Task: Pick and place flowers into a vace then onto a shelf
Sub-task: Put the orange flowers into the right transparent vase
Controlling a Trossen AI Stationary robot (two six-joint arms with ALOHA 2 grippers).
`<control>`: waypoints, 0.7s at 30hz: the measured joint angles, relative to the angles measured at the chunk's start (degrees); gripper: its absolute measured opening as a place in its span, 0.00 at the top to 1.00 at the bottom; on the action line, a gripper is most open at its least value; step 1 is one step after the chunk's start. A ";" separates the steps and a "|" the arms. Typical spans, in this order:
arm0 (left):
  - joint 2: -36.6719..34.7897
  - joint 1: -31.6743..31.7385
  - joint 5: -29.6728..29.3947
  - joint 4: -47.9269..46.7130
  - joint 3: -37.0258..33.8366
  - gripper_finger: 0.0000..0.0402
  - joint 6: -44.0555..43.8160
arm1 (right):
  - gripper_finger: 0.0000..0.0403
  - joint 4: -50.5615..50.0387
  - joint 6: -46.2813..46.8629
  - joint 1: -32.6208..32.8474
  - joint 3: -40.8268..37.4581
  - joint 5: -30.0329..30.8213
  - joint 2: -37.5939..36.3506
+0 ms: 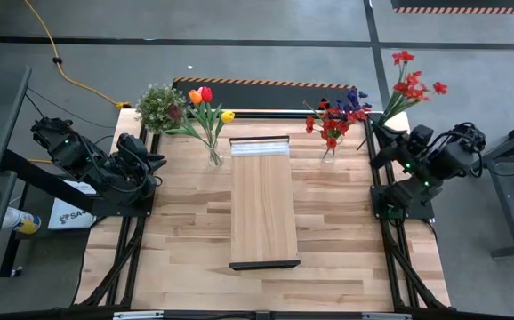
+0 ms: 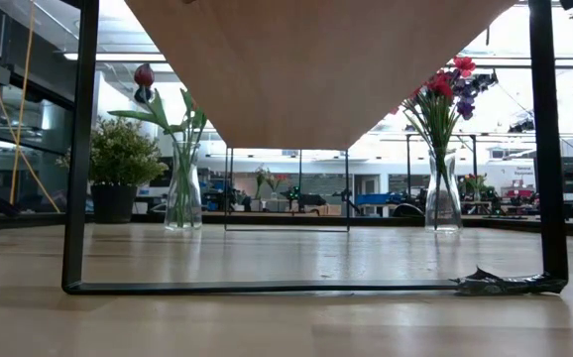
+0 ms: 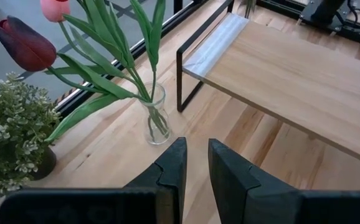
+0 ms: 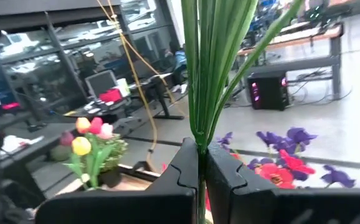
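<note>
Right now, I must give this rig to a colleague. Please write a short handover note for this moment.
Right end effector: shut on a red flower spray, held up off the table's right far corner.
Left end effector: slightly open, holding nothing, at the table's left side, facing the tulip vase.
Tulip vase stands on the table left of the shelf; the mixed red and purple vase stands to its right.
Done: both vases hold flowers.
Left: put the held spray into a vase, then set the vases on the shelf, which has nothing on it.

Two dark jointed arms, green indicator lights, black angular fingers (image 3: 230,180).
</note>
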 joint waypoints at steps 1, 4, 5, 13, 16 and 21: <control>0.00 -0.01 -0.10 0.02 0.00 0.75 -0.02 | 1.00 -0.81 0.01 -0.56 0.00 -0.01 0.00; 0.00 -0.02 -0.18 0.28 0.00 0.75 -0.04 | 1.00 -3.44 0.18 -2.40 0.00 -0.03 0.02; 0.00 0.01 -0.19 0.45 0.00 0.75 -0.04 | 1.00 -4.59 0.54 -3.07 0.00 -0.01 0.10; 0.00 -0.02 -0.22 1.18 0.00 0.75 -0.09 | 1.00 -18.23 11.32 -7.20 0.00 -0.16 1.09; 0.00 -0.01 -0.23 1.43 0.00 0.75 -0.31 | 1.00 -25.52 19.89 -7.82 -0.02 -0.14 1.15; 0.00 -0.02 -0.29 1.40 0.00 0.75 -1.37 | 1.00 -33.69 30.17 -7.89 -0.02 -0.14 2.12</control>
